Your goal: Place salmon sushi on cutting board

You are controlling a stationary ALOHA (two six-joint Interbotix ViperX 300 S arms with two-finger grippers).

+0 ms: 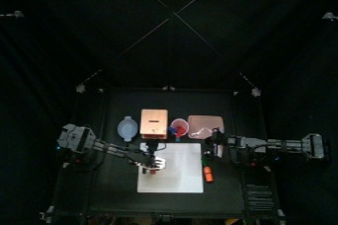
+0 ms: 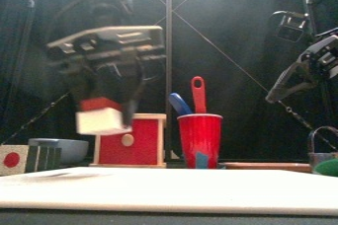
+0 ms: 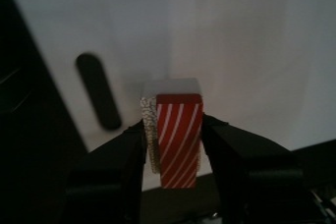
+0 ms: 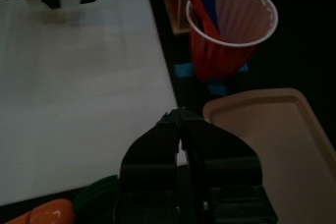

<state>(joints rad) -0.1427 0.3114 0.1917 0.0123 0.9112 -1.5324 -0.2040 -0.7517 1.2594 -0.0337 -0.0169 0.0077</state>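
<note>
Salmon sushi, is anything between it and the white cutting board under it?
No, nothing visible. The left gripper holds the salmon sushi above the cutting board, and the board beneath looks bare. The red cup stands off the board's edge.

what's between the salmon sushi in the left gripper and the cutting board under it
Nothing. In the front view the salmon sushi hangs in the left gripper above the cutting board with only air beneath; the left wrist view shows bare white board below it.
</note>
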